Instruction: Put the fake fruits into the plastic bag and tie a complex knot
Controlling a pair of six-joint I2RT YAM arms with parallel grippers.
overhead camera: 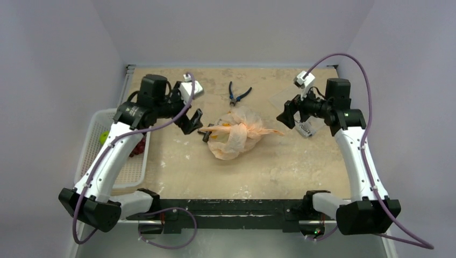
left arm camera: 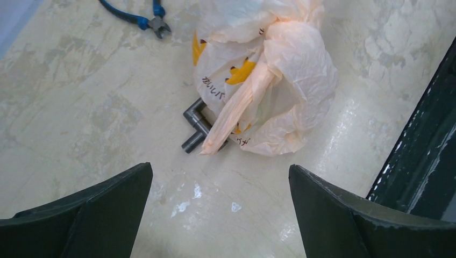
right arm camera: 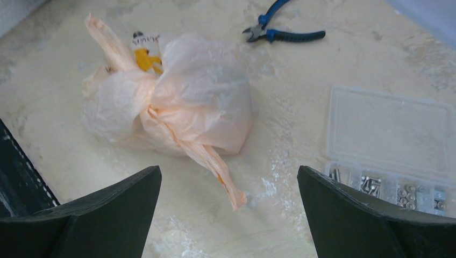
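1. Table (overhead camera: pixel 177 161): beige and mottled, it bears everything below.
2. White mesh basket (overhead camera: pixel 129 172): at the left edge, partly crossed by my left arm.
3. Plastic bag (overhead camera: pixel 236 138): mid-table between my two grippers and touching neither. It is closed by a knot (right arm camera: pixel 153 107), from which one pointed handle end runs towards each side. The film is too crumpled to show its contents in any view.
4. Clear parts box (right arm camera: pixel 390 129): on the right with its lid open and small metal pieces in the compartments. It is cut off by my right finger (right arm camera: pixel 349 215).
5. Blue-handled pliers (overhead camera: pixel 238 95): behind the bag and close to it.
6. Grey pipe elbow (left arm camera: pixel 196 124): tucked against the bag's left side under a handle end. It is plain from the left wrist and hidden from the right wrist.
7. Green round fruit (overhead camera: pixel 104 137) and dark red grape bunch (overhead camera: pixel 139 148): in the basket, half hidden behind my arm and seen only from above.
8. Left gripper (overhead camera: pixel 192 122) and right gripper (overhead camera: pixel 285 114): both have their jaws spread wide and hold nothing.
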